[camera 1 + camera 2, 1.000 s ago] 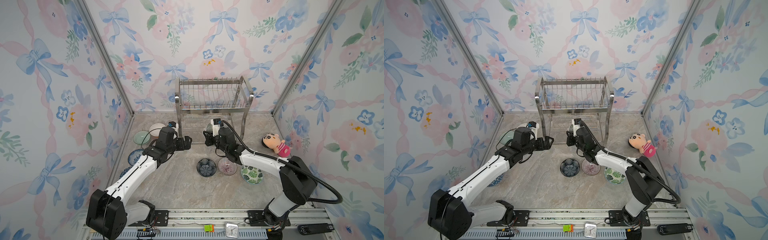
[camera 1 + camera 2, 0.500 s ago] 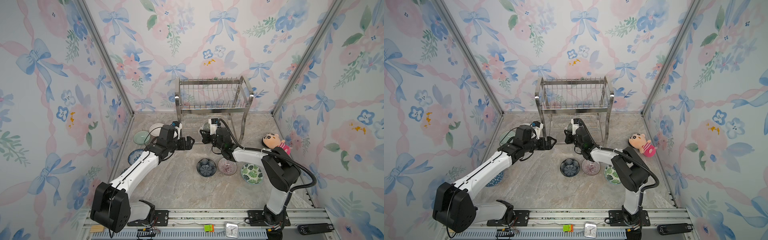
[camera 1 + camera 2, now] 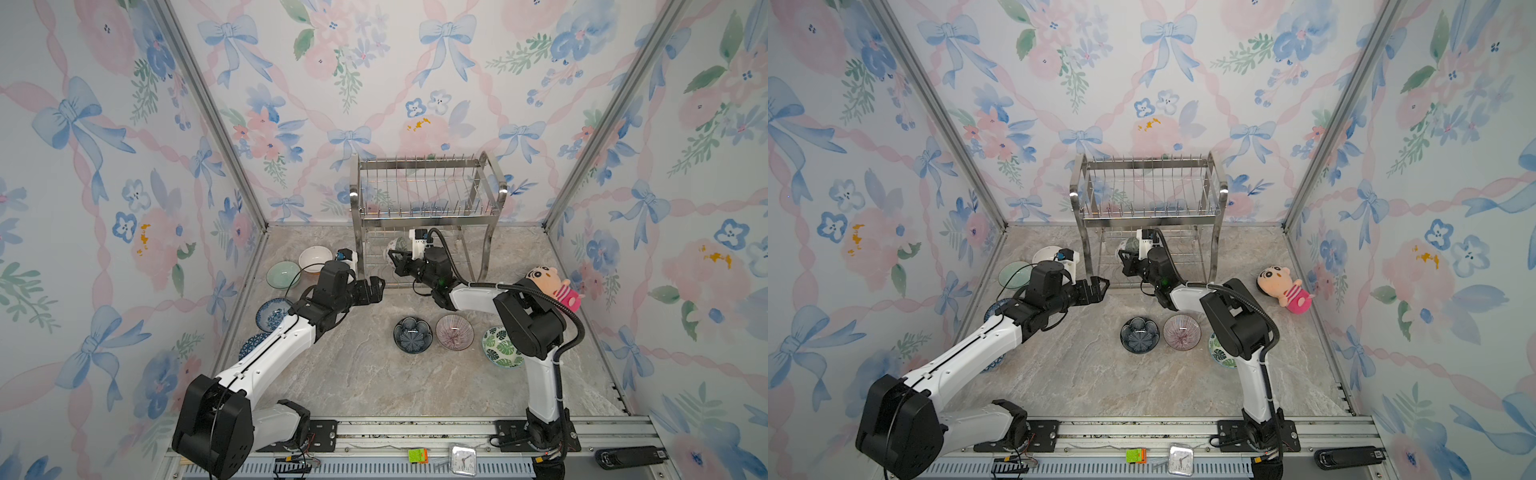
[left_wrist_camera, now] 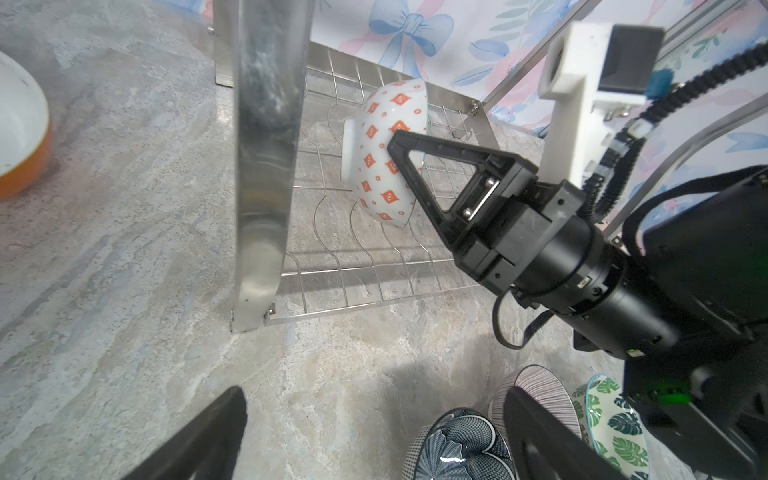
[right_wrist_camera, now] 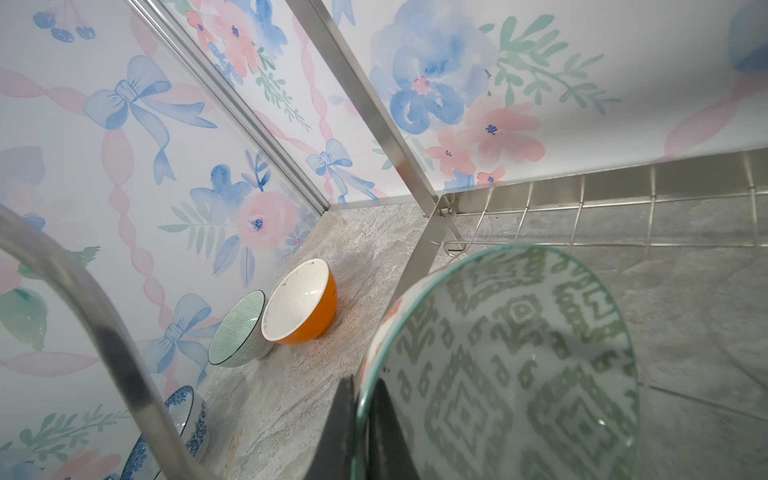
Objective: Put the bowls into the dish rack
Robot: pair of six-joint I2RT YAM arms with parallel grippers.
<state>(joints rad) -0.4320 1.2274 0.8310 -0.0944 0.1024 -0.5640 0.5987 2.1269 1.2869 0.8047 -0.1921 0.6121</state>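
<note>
One green-patterned ceramic bowl (image 5: 519, 353): right gripper (image 4: 409, 156) is clamping it inside steel-wire dish rack (image 3: 424, 210); left gripper (image 3: 376, 287) is gaping empty beside rack's leg (image 4: 262, 166).

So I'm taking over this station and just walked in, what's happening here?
The right gripper is shut on the rim of a green-patterned bowl, holding it on edge at the lower tier of the dish rack. The left gripper is open and empty beside the rack's front leg. The other bowls sit on the table.
</note>
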